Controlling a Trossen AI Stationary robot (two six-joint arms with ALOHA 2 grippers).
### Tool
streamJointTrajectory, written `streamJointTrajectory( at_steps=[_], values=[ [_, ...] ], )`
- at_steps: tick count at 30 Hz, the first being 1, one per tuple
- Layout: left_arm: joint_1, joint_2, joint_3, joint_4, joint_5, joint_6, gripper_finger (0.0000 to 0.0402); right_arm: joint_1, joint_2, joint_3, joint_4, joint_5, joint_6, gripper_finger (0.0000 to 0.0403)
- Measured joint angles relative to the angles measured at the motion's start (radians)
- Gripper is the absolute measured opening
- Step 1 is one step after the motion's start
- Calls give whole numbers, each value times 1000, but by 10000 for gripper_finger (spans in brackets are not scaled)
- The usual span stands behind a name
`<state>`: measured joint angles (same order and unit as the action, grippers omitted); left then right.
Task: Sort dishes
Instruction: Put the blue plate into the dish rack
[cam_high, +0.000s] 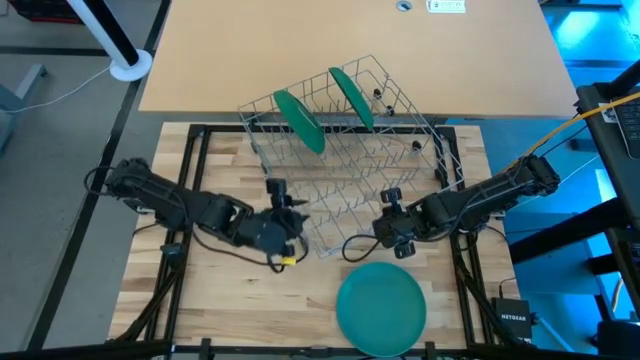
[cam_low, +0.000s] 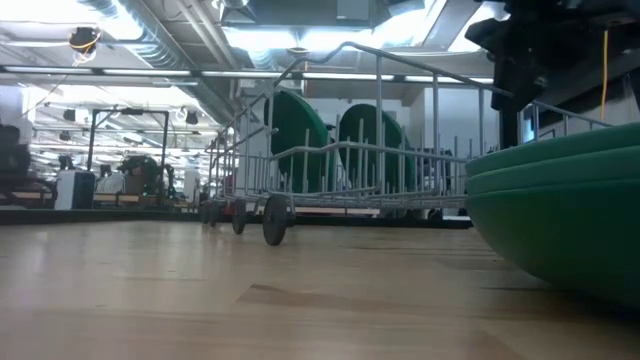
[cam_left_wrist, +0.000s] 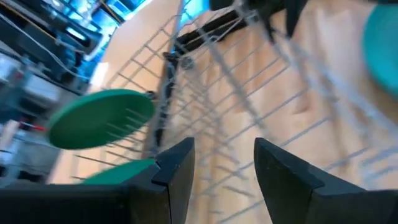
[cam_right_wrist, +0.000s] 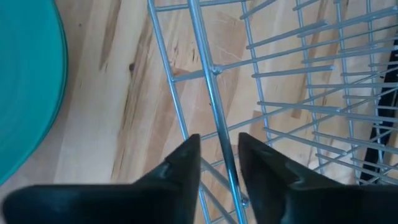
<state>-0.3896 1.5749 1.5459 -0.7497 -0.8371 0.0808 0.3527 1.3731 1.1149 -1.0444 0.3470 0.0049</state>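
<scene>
Two dark-green plates (cam_high: 298, 120) (cam_high: 352, 97) stand on edge between the tines of the silver wire rack (cam_high: 350, 150); they also show in the low view (cam_low: 295, 135) (cam_low: 370, 140). A stack of green plates (cam_high: 381, 305) lies flat on the table near its front edge. My left gripper (cam_high: 283, 200) (cam_left_wrist: 224, 168) is open and empty at the rack's near left side. My right gripper (cam_high: 392, 205) (cam_right_wrist: 219, 158) is narrowly open at the rack's near right side, with one finger on each side of a rack wire. My right gripper has a wire of the rack's near edge (cam_right_wrist: 222, 146) running between its two fingers, which lie along it. The wire passes close to one finger (cam_right_wrist: 258, 168). I cannot tell whether it touches. The rack stands on the table.
The rack sits askew on the wooden table top (cam_high: 230, 290), its far end over the table's back frame. Black frame rails (cam_high: 195, 150) run along the table's sides. Cables trail from both arms. Bare wood lies to the left of the plate stack.
</scene>
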Motion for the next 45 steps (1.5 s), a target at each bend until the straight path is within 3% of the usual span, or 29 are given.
streamJointTrajectory(
  at_steps=[6,13,17,22,28,33,40,45],
  values=[
    [-87,43,0,81,51,-290,155,0,0,0,-14,0,-7,160],
    [-154,119,0,291,109,-442,155,0,-1,0,-115,9,-15,162],
    [-164,162,0,393,200,-550,155,0,-1,6,-171,9,-17,162],
    [-162,249,0,466,345,-680,155,1,-1,96,-258,8,-17,161],
    [-159,359,0,478,366,-858,155,1,-2,268,-325,8,-17,161],
    [-143,420,0,475,413,-1021,155,1,-2,404,-345,-100,-12,161],
    [-134,471,0,470,429,-1086,155,1,-2,565,-345,-275,21,161],
    [-133,490,-2,463,439,-1127,155,1,-2,643,-342,-322,28,161]
  ],
)
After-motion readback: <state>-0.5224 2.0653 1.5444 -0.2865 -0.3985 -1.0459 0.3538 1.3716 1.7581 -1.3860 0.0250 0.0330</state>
